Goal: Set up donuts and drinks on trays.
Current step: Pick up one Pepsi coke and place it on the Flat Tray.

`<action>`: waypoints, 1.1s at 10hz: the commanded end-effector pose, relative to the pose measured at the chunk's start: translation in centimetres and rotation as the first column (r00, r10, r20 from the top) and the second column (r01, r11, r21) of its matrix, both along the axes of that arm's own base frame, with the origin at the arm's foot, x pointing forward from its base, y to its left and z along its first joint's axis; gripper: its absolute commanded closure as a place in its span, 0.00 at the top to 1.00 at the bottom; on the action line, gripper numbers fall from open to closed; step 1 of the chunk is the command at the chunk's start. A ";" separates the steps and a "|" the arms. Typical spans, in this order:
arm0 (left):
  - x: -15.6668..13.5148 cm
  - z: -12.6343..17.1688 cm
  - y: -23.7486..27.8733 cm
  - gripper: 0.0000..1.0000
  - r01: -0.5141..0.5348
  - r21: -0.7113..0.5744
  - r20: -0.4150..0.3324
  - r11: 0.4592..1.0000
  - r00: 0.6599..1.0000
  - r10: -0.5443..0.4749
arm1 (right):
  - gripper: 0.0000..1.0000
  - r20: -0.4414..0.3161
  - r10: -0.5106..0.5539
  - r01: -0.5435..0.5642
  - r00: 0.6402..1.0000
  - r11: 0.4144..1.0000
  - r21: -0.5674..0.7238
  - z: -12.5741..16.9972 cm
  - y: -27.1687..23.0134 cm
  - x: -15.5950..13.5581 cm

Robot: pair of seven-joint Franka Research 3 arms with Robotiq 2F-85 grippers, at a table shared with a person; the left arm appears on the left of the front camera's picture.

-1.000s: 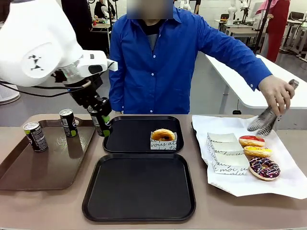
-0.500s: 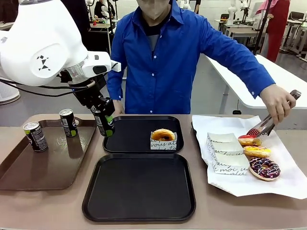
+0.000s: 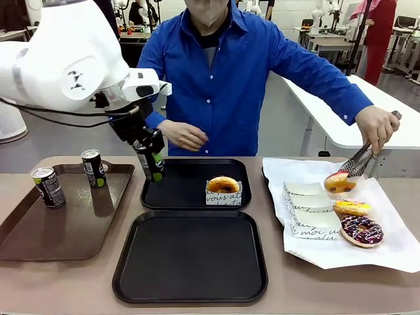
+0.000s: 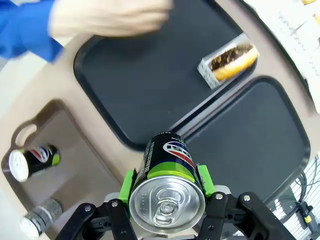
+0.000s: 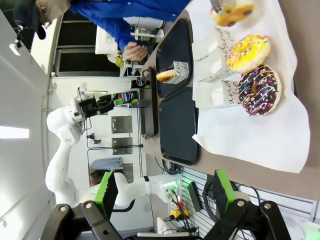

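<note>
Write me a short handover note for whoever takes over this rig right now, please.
Left gripper shut on a can, over the left rim of the far tray. Right gripper open, holding nothing. The person's hand lifts the red donut with tongs.
Done: boxed donut on the far tray.
Left: set this can down; two cans wait on the brown tray; yellow donut and sprinkle donut lie on the paper; near tray to fill.
</note>
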State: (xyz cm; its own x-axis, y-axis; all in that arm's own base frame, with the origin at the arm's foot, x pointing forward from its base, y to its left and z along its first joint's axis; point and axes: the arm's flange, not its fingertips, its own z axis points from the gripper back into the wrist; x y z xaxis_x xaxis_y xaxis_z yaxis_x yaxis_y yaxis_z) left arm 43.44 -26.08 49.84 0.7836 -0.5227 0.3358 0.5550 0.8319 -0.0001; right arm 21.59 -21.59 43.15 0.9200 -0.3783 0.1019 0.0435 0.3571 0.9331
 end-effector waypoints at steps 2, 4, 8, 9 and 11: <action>2.8 0.0 0.8 0.58 0.030 -0.034 -0.017 0.999 0.999 -0.031 | 1.00 0.011 0.005 -0.005 1.000 1.000 0.014 0.0 -0.1 -0.2; -7.1 3.9 6.6 0.58 0.085 -0.091 0.029 0.992 0.996 -0.083 | 1.00 0.011 0.005 -0.005 1.000 1.000 0.014 0.0 -0.1 -0.2; -16.0 5.3 10.7 0.58 0.039 -0.100 0.126 0.994 0.992 -0.026 | 1.00 0.011 0.005 -0.005 1.000 1.000 0.014 0.0 -0.1 -0.2; -15.4 5.3 10.5 0.58 0.028 -0.093 0.116 0.995 0.993 -0.017 | 1.00 0.011 0.005 -0.005 1.000 1.000 0.014 0.0 -0.1 -0.2; -15.8 5.3 11.0 0.58 0.061 -0.106 0.116 0.993 0.992 -0.049 | 1.00 0.011 0.005 -0.005 1.000 1.000 0.014 0.0 -0.1 -0.2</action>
